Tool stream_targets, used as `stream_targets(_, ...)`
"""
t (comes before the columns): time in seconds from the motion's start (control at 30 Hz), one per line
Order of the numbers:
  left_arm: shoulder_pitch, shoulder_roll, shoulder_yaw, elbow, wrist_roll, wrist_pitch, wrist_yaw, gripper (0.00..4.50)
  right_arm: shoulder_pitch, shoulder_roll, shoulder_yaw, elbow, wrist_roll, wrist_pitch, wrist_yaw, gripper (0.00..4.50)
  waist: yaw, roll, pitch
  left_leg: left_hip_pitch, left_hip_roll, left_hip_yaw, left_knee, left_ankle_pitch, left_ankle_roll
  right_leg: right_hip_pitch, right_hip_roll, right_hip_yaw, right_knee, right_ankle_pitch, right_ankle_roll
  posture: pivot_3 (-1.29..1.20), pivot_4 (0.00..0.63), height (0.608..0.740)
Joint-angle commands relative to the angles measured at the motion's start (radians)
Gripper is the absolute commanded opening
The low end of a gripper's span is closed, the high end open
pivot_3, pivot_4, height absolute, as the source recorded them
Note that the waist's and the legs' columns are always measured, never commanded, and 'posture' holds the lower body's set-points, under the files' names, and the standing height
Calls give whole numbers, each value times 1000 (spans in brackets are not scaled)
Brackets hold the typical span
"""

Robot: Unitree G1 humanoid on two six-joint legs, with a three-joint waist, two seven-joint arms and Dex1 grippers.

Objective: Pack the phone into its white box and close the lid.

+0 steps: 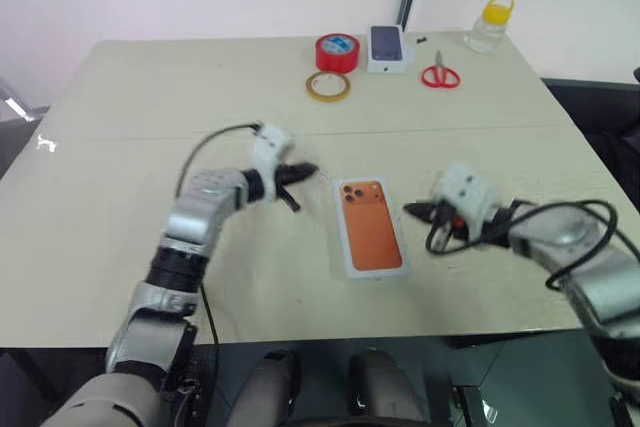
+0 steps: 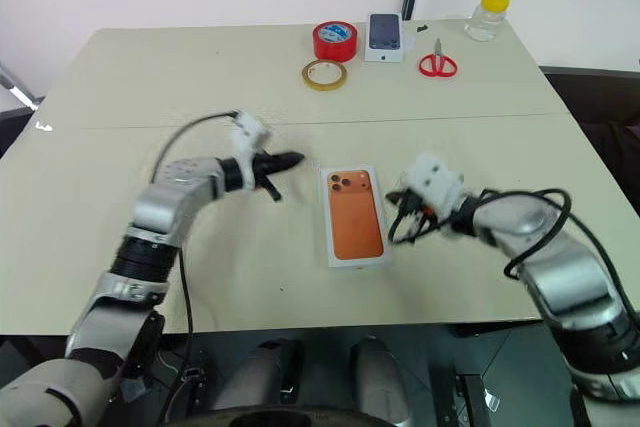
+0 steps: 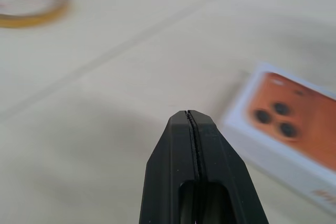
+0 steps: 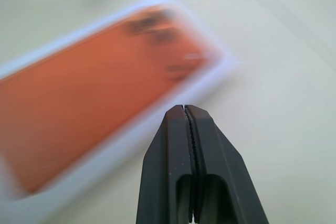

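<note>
Box: white box [image 1: 373,228] lies flat near the middle of the table [image 1: 150,97], between the two grippers; its orange top with dark lenses looks like the lid [image 2: 356,213] already seated, though I cannot rule out a bare phone lying in an open tray.
Left gripper: left gripper [image 1: 300,173] hangs just beside the box's upper left corner, not touching, fingers pressed together and holding nothing.
Right gripper: right gripper [image 1: 415,210] sits just beside the box's right edge, apart from it, fingers pressed together and empty.
Handling: likely light, stiff cardboard with a smooth, slippery top; it should slide easily when nudged. Best taken by the long side walls, or pressed flat from above to seat the lid.
Nearby: red tape roll [image 1: 337,52], tan tape ring [image 1: 328,86], small white box [image 1: 386,49], red scissors [image 1: 439,74] and a yellow-capped jar [image 1: 489,24] stand at the far edge, well apart.
Obstacles: nothing lies between either gripper and the box.
</note>
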Motion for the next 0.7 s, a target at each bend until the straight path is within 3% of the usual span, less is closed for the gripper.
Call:
stream_targets(0.03,86,65,87,-100,-12,4,37,0,-62,34,-76,148,-6,-70,-26,31,-1,0,0,0,0,0,0,0,0,0,0,0,0,0,0,0,150,740)
stream_targets(0.17,223,131,152,-181,-12,-3,74,0,-134,67,-96,339,-15,-163,-21,31,3,1,0,0,0,0,0,0,0,0,0,1,0,0,0,0,150,740)
stream_targets(0.37,400,126,269,-340,-61,24,155,0,-202,91,-81,550,-34,-342,60,31,1,1,0,0,0,1,0,0,0,0,0,1,0,0,0,0,150,740)
stream_targets(0.7,470,83,272,-406,-83,41,241,0,-212,79,-41,578,-24,-367,247,31,0,1,1,0,0,1,0,0,0,0,0,1,0,0,0,0,150,740)
